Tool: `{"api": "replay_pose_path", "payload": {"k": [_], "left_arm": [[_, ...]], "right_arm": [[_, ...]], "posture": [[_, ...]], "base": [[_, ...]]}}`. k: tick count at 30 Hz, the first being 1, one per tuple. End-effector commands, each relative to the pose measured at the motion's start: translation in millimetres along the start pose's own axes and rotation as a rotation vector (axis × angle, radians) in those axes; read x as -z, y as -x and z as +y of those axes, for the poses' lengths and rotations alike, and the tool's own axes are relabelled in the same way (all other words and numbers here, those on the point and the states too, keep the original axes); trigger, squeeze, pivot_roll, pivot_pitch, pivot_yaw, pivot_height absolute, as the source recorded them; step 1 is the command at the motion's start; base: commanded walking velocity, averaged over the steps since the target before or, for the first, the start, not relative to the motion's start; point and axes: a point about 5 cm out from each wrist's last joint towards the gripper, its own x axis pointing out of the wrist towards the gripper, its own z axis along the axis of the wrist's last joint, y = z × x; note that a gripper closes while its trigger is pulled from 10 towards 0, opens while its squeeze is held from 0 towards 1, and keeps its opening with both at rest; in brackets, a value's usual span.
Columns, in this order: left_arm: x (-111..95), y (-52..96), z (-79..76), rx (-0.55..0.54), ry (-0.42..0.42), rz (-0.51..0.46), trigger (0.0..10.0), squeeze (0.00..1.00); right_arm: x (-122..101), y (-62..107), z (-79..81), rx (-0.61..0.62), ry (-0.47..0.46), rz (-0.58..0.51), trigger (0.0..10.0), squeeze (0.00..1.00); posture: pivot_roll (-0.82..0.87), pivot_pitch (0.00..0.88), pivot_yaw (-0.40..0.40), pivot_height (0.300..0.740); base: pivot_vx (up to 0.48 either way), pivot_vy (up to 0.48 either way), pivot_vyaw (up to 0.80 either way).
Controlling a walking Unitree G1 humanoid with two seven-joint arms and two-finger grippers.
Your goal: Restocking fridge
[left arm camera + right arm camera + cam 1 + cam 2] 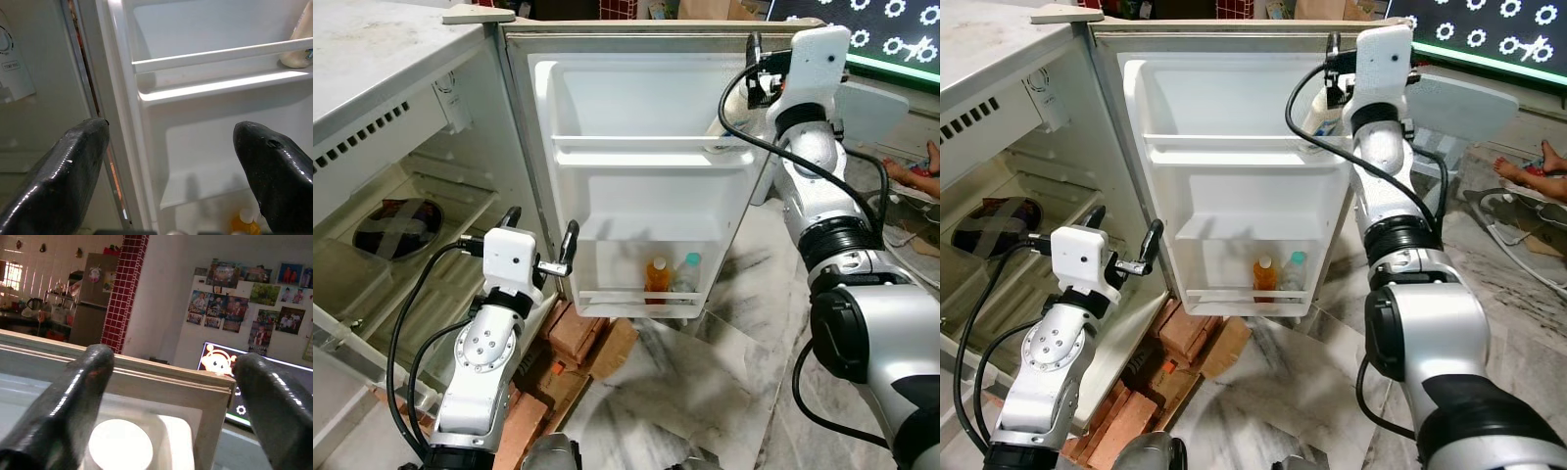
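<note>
Nearest to us, our left gripper (541, 244) hangs with its glossy black fingers (68, 171) spread apart and holding nothing, straddling the hinge edge of the open fridge door (636, 176). Beyond those fingers lies the door's smooth white moulded plastic liner with its rail-fronted shelves. On the bottom door shelf, below and past the left fingers, stand an orange juice bottle (657, 277) and a clear bottle with a teal cap (687, 276), side by side. Our right gripper (1332, 69) is raised at the door's top outer corner, fingers (73, 396) parted around a round white bottle cap (120, 445) without pressing on it. That pale bottle (299, 41) stands on the upper door shelf. Red bricks (573, 333) sit under the fridge.
</note>
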Motion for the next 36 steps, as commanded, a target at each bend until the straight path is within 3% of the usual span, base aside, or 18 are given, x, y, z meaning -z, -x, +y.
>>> {"api": "replay_pose_path", "payload": {"k": [1,8,22,23,26,27,28,29,30,34,35,36], "left_arm": [[-2.3,-2.0,-0.9,0.01,-0.016,-0.003,10.0,0.0],[-2.2,-1.9,-1.0,0.006,-0.023,-0.004,10.0,0.0],[-2.2,-1.5,-0.5,-0.007,-0.028,-0.005,10.0,0.0],[-0.2,-0.2,1.0,-0.032,-0.033,0.008,10.0,0.0],[0.6,0.4,1.4,-0.04,-0.034,0.014,10.0,0.0],[1.7,1.2,1.7,-0.047,-0.035,0.019,10.0,0.0],[4.8,2.0,1.0,-0.05,-0.047,0.035,10.0,0.0],[5.6,2.1,0.7,-0.05,-0.051,0.038,10.0,0.0],[6.0,1.9,0.1,-0.049,-0.052,0.04,10.0,0.0],[6.3,1.6,-0.3,-0.048,-0.051,0.041,10.0,0.0],[6.4,0.6,-0.8,-0.047,-0.051,0.042,10.0,0.0],[6.6,-0.6,-1.4,-0.043,-0.052,0.044,10.0,0.0]], "right_arm": [[-11.6,-4.3,-1.4,0.008,-0.001,-0.053,10.0,1.0],[-6.3,6.0,8.2,-0.031,-0.038,-0.089,10.0,1.0],[-6.4,20.7,12.0,-0.048,-0.045,-0.148,10.0,1.0],[0.6,36.2,16.8,-0.059,-0.068,-0.144,10.0,1.0],[2.7,42.4,18.1,-0.062,-0.077,-0.142,10.0,1.0],[6.7,52.3,20.5,-0.066,-0.089,-0.135,10.0,1.0],[18.9,81.8,28.2,-0.084,-0.122,-0.09,10.0,1.0],[22.0,91.5,30.6,-0.091,-0.131,-0.073,10.0,1.0],[25.8,100.0,33.2,-0.105,-0.132,-0.056,10.0,0.86],[28.9,106.7,35.3,-0.12,-0.129,-0.043,10.0,0.86],[33.5,115.2,38.4,-0.135,-0.153,-0.009,10.0,0.01],[38.4,125.7,43.4,-0.166,-0.163,0.029,10.0,0.0]], "posture": [[0.14,0.023,-0.014,0.74],[0.14,0.023,-0.015,0.74],[0.13,0.018,-0.019,0.74],[0.13,0.012,-0.024,0.74],[0.13,0.012,-0.024,0.74],[0.13,0.006,-0.028,0.74],[0.13,0.002,-0.027,0.74],[0.13,0.002,-0.027,0.74],[0.12,0.001,-0.025,0.74],[0.12,0.001,-0.025,0.74],[0.12,0.0,-0.019,0.74],[0.11,0.0,-0.015,0.74]], "base": [[0.0,0.0,0.0],[0.0,0.0,0.0],[0.0,0.0,0.0],[0.0,0.0,0.0],[0.0,0.0,0.0],[0.0,0.0,0.0],[0.0,0.0,0.0],[0.0,0.0,0.0],[0.0,0.0,0.0],[0.0,0.0,0.0],[0.0,-0.285,0.0],[0.0,-0.412,0.0]]}}
